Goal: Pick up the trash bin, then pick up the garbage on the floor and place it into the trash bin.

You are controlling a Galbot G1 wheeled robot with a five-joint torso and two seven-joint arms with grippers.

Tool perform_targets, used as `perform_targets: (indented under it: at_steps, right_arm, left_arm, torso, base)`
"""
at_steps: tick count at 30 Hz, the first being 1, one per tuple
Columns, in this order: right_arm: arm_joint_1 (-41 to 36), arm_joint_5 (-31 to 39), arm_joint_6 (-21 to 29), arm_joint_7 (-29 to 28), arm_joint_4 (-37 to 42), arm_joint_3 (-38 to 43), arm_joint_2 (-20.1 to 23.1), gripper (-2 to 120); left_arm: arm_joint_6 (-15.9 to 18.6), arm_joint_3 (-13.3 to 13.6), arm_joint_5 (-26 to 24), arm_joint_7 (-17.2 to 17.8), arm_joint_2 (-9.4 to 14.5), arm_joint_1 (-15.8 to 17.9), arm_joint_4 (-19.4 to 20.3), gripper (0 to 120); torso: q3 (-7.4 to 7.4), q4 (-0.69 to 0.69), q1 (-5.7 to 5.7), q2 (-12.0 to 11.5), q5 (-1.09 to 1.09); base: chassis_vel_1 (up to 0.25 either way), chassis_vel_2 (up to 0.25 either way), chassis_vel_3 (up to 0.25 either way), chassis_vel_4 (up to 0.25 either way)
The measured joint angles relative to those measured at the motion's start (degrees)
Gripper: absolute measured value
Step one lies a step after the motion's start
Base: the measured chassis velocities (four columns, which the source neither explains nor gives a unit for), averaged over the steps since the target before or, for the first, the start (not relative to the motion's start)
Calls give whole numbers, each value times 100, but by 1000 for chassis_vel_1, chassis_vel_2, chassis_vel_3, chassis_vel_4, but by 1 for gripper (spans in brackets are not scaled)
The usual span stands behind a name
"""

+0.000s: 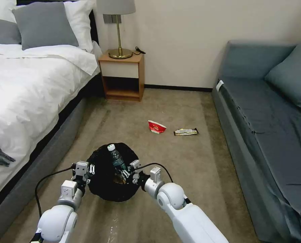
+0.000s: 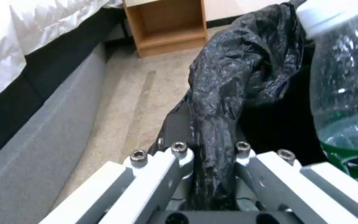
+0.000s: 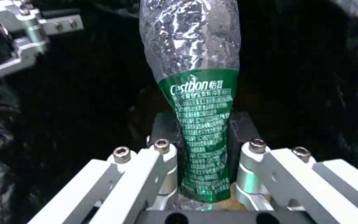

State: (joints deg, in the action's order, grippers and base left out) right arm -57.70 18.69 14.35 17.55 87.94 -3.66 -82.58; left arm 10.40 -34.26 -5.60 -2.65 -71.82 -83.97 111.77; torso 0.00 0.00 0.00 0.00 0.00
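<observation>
The trash bin (image 1: 101, 168), draped in a crinkly black bag (image 2: 220, 93), is just in front of me. My left gripper (image 1: 89, 170) (image 2: 210, 149) is shut on the bag at the bin's left rim. A clear green-labelled bottle (image 1: 116, 158) (image 3: 195, 109) stands tilted in the bin's mouth, cap pointing away from me. My right gripper (image 1: 128, 172) (image 3: 206, 146) is shut on its lower end, squeezing the label. A brownish scrap (image 1: 119, 180) shows deep inside the bin. On the carpet beyond lie a crushed red-and-white cup (image 1: 156, 127) and a pale wrapper with dark ends (image 1: 186, 132).
A bed (image 1: 29, 94) with a grey base runs along the left. A wooden nightstand (image 1: 122, 77) with a brass lamp stands at the far wall. A grey-blue sofa (image 1: 265, 121) lines the right. Open carpet (image 1: 177, 162) lies between them.
</observation>
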Motion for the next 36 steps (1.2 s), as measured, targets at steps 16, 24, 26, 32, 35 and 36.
perform_targets:
  at_steps: [16, 24, 26, 32, 35, 36]
  right_arm:
    - [-109, -400, -128, -55, -199, 21, -34, 19]
    - [-169, -462, -128, -68, -197, 32, -89, 48]
    - [-216, -431, -108, -83, -128, 38, -113, 58]
    - [-293, -408, -48, -87, 45, 41, -141, 78]
    - [-328, -395, -25, -95, 161, 71, -150, 90]
    - [-336, -388, -19, -99, 192, 83, -151, 93]
  left_arm:
    - [-20, -92, -125, -15, 143, 27, 16, 4]
    - [-26, -95, -137, -19, 172, 26, 14, 4]
    - [-30, -97, -148, -25, 184, 36, 10, 4]
    - [-39, -108, -166, -26, 209, 50, -25, 4]
    - [-59, -108, -170, -28, 202, 45, -47, 4]
    - [-66, -109, -170, -28, 199, 39, -53, 4]
  torso:
    - [0, 0, 0, 0, 0]
    - [0, 0, 0, 0, 0]
    - [0, 0, 0, 0, 0]
    - [0, 0, 0, 0, 0]
    - [0, 0, 0, 0, 0]
    - [1, 0, 0, 0, 0]
  base:
    - [0, 0, 0, 0]
    - [0, 0, 0, 0]
    - [0, 0, 0, 0]
    - [0, 0, 0, 0]
    - [0, 0, 0, 0]
    - [0, 0, 0, 0]
